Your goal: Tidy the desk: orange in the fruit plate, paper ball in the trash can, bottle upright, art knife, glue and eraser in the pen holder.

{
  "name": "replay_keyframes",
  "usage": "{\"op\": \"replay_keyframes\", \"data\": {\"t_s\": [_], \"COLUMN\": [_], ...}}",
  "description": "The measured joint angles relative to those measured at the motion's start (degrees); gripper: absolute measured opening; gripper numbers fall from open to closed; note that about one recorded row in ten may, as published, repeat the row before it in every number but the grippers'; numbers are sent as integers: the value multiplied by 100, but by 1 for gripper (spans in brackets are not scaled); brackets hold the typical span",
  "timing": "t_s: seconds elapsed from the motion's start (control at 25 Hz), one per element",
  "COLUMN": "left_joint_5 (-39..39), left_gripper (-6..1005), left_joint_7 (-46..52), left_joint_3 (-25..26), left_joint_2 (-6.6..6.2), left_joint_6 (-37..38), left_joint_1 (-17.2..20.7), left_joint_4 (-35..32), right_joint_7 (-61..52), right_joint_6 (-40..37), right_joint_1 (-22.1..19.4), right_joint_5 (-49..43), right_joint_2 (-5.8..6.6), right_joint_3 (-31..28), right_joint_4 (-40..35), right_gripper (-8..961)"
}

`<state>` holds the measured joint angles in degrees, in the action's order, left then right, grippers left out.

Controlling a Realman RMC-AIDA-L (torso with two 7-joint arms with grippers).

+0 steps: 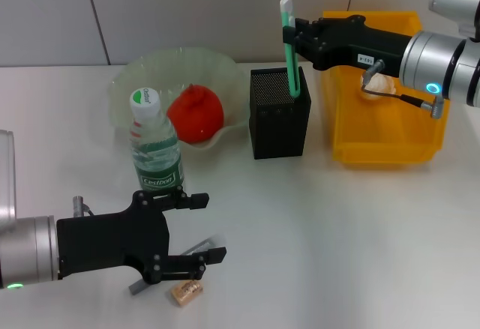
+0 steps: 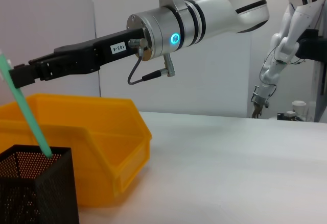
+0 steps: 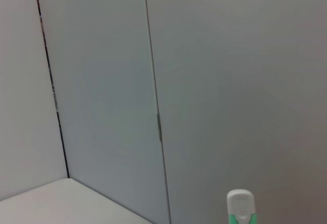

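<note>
We see the right gripper (image 1: 294, 35) with fingers closed on the slim green-and-white art knife (image 1: 289, 44), its lower end already inside the black mesh pen holder (image 1: 279, 115) near the table's far edge, probably for a guided drop. The left gripper (image 1: 201, 228), fingers wide, hovers over the grey glue stick (image 1: 193, 254) and tan eraser (image 1: 186, 291) at the near edge, apparently to grasp next.

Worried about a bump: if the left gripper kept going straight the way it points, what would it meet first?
Probably nothing close: the left gripper points across bare table; the grey stick and eraser lie below its fingers, though depth is unclear.
</note>
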<state>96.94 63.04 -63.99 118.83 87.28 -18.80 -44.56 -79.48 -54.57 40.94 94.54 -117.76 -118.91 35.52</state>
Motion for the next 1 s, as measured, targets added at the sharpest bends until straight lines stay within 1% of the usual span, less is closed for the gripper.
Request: {"op": "replay_keyframes", "data": {"t_s": [0.6,0.96,1.0], "left_joint_5": [0,-1,-6], "left_gripper": [800,799,799], "left_joint_7": [-3,-2,-2], "left_joint_3": [0,0,0], "left_joint_2": [0,9,9], "left_joint_6": [15,30,31], "left_joint_1": [5,21,24], "left_joint_4": [0,0,0], "right_joint_7": [2,-39,-41], "right_joint_6": [71,87,90], "right_joint_1": [46,41,38], "right_joint_5": [-18,-46,-46], "right_joint_2": [8,8,8], "right_joint_3": [1,137,137], "right_joint_4": [-90,-76,-74], "right_gripper": [182,193,236]}}
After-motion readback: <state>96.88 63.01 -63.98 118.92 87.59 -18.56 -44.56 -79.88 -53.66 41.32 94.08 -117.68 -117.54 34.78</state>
